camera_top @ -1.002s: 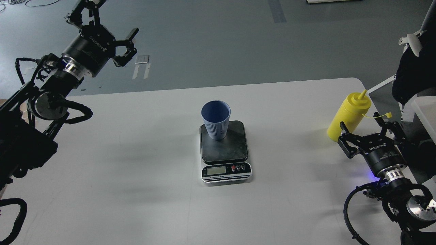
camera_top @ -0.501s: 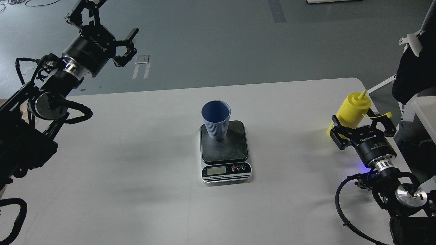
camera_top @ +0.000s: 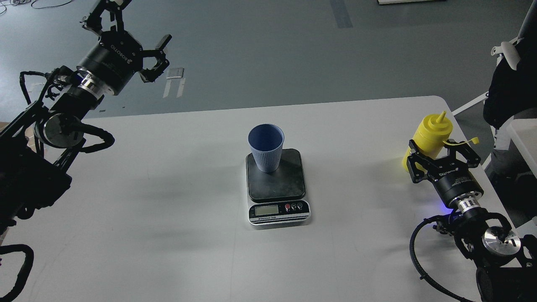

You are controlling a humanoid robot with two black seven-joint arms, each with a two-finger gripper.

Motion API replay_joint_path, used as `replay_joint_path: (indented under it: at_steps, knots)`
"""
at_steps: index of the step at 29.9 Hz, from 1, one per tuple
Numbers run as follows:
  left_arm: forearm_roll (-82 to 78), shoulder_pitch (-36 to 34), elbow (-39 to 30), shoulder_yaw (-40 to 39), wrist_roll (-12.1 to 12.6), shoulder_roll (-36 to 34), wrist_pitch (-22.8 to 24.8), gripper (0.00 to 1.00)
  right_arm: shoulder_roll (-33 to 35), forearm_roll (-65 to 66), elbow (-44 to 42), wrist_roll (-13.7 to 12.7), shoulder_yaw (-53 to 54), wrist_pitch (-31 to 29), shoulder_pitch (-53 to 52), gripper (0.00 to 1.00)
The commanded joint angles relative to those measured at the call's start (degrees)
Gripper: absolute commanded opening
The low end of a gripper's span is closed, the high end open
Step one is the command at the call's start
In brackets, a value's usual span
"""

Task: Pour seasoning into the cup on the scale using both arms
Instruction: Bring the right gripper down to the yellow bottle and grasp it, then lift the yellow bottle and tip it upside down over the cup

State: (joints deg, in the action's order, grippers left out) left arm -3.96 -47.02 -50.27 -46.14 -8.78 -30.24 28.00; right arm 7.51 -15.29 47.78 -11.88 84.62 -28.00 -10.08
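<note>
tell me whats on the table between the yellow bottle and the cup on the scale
Nothing: in the head view only bare white table separates the yellow bottle from the cup on the scale.

Black cabled arms (camera_top: 63, 126), silver wrist rings

Lab: taped grey floor (camera_top: 268, 50)

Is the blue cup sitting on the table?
No, the cup stands on the scale, near the back left of its dark plate.
</note>
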Motion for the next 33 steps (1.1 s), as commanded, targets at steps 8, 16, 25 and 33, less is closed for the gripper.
replay_joint_path:
  at_steps: [8,16,25,33]
  knots:
    - [0.0,-0.1,0.0,-0.1,0.0,0.0,0.0,0.98,2.1,1.6,3.3,-0.1,0.1,0.0,0.3,0.2]
    - [0.0,0.0,0.0,-0.2,-0.1,0.4,0.0,0.98,9.4,13.0,14.6,-0.2,0.1,0.0,0.1,0.2]
    - [0.0,-0.1,0.0,-0.2,-0.2,1.1,0.0,0.98,13.6,38.0,19.8,-1.2,-0.2,3.6,-9.5,0.2]
    - [0.0,-0.1,0.0,-0.1,-0.2,1.1,0.0,0.98,13.6,67.0,20.2,-3.7,-6.1,3.0,-22.3,0.21]
